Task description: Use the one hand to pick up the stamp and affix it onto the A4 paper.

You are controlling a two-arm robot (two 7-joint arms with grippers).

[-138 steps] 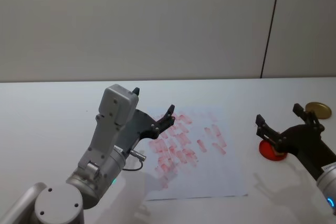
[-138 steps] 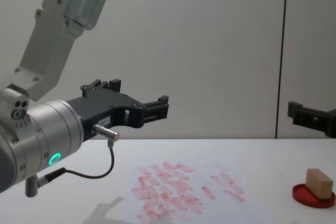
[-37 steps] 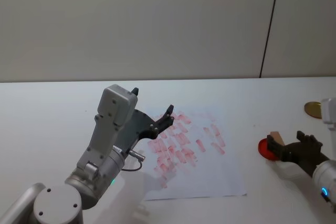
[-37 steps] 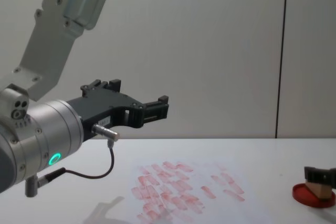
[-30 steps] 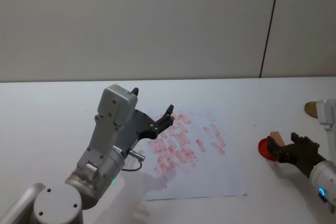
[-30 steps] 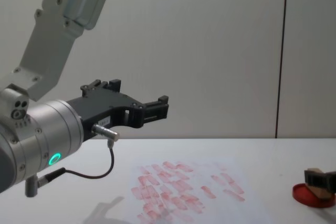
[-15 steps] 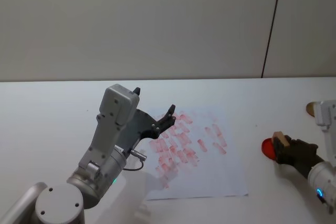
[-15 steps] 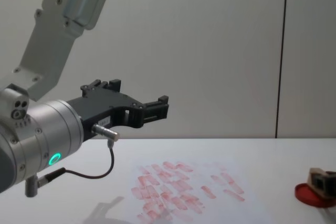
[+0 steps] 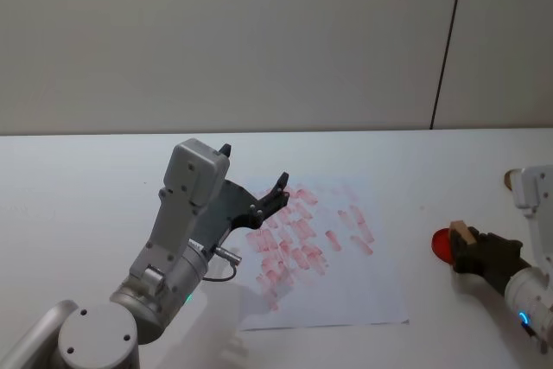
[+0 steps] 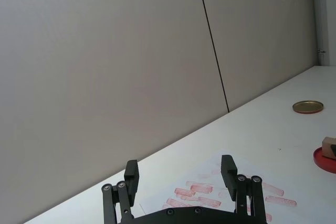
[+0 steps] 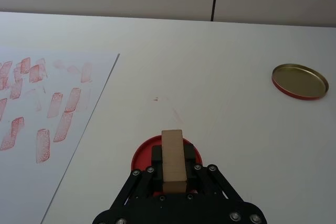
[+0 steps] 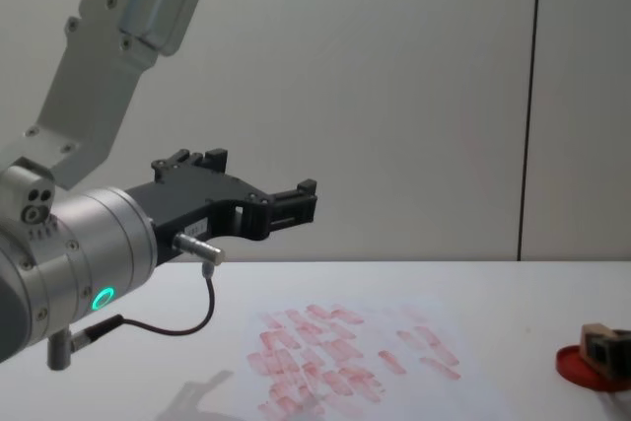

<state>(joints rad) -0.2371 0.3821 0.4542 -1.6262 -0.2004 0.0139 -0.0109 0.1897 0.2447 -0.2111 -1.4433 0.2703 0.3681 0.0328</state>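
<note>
The right gripper (image 11: 172, 167) has its jaws closed on the stamp (image 11: 172, 150), a small wooden block over the red ink pad (image 11: 140, 156) on the table's (image 9: 86, 187) right side. The paper (image 9: 363, 291) lies well to its left. The left gripper (image 10: 178, 174) hangs open, raised near the paper's left edge.

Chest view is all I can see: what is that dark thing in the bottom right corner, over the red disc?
Observer: That is the right gripper, shut on the stamp, a small wooden block standing over the red ink pad.
Visitor: Is anything else lying near it?
Observer: A gold round lid lies apart from the pad, farther toward the wall.
Visitor: And the big arm on my left?
Observer: The left gripper hangs above the A4 paper with its fingers apart, holding nothing.
</note>
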